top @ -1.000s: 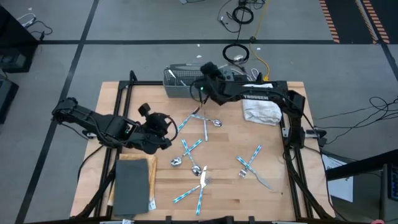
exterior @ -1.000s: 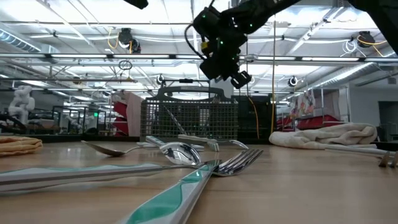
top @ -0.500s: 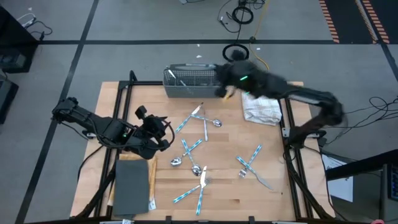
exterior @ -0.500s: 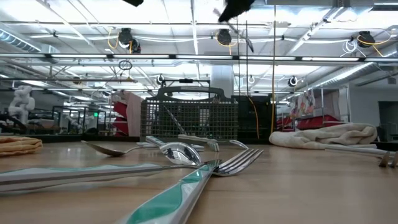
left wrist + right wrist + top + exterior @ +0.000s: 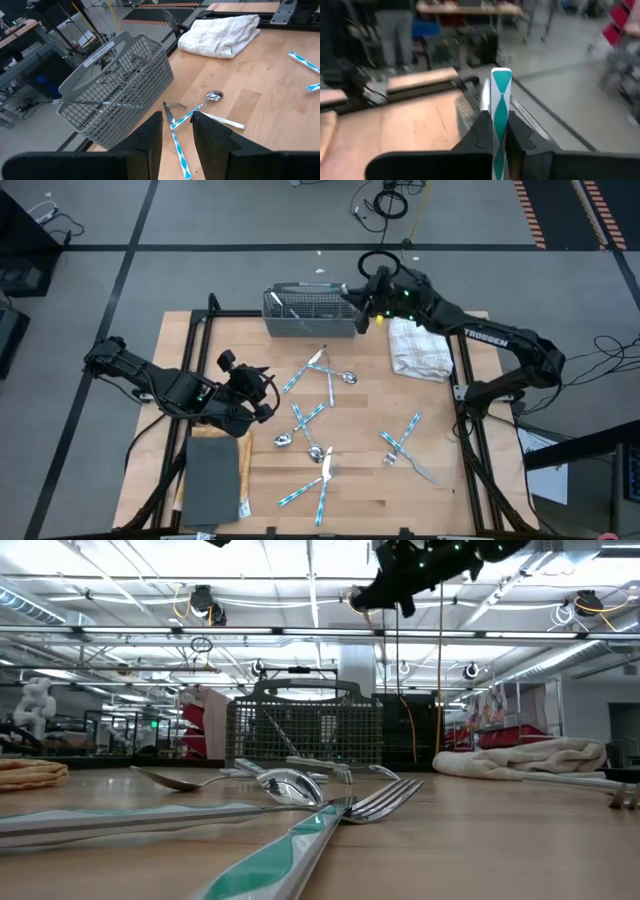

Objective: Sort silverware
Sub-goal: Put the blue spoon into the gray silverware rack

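From above, the right tool (image 5: 362,320) is hovering just beside the grey basket's (image 5: 305,313) end, while the left tool (image 5: 262,387) is waiting, half-open and empty, with scattered silverware (image 5: 318,425) lying just beyond it on the desk (image 5: 440,435). In the right wrist view, that tool (image 5: 496,131) is pinching one patterned handle (image 5: 500,100) shut between its fingers, long axis running crosswise to the fingers.

My right gripper (image 5: 499,131) is clamped on a utensil handle (image 5: 500,107) patterned in green and white diamonds, which stands upright between my two dark fingers (image 5: 481,135). Beyond the handle lies a wooden table (image 5: 400,125), blurred. Behind the table, a person's legs (image 5: 395,30) stand near another bench (image 5: 465,7).
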{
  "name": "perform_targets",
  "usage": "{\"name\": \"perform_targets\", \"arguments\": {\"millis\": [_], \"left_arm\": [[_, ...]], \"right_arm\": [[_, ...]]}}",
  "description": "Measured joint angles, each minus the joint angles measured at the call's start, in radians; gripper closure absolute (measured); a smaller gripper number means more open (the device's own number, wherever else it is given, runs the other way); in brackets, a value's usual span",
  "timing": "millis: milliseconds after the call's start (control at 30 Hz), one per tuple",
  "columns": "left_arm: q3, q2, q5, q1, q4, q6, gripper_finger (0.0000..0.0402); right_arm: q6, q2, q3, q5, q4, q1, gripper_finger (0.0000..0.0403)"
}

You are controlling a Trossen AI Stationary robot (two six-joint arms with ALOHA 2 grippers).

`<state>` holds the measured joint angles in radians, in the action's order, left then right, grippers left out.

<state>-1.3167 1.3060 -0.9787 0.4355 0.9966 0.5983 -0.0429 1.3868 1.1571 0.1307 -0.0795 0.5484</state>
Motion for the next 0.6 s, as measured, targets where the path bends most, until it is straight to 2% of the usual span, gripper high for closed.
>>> {"name": "perform_targets", "arguments": {"millis": [100,133,267,367,433,500,600], "left_arm": [[0.000,0.000,0.000,0.000,0.000,0.000,0.0288],[0.000,0.000,0.000,0.000,0.000,0.000,0.0288],[0.000,0.000,0.000,-0.001,0.000,0.001,0.0288],[0.000,0.000,-0.015,-0.001,0.001,0.036,0.0288],[0.000,0.000,-0.093,-0.001,-0.002,0.127,0.0288],[0.014,0.000,-0.218,-0.001,-0.045,0.238,0.0288],[0.044,0.000,-0.363,-0.006,-0.114,0.380,0.0288]], "right_arm": [[0.063,-0.009,-0.107,0.165,-0.311,0.065,0.0402],[0.104,-0.005,-0.142,0.185,-0.397,0.088,0.0402],[0.202,0.007,-0.250,0.195,-0.534,0.153,0.0402],[0.317,0.007,-0.305,0.307,-0.717,0.181,0.0402],[0.424,0.006,-0.326,0.375,-0.880,0.182,0.0402],[0.537,0.005,-0.331,0.422,-1.024,0.159,0.0402],[0.651,0.003,-0.328,0.429,-1.177,0.118,0.0402]]}}
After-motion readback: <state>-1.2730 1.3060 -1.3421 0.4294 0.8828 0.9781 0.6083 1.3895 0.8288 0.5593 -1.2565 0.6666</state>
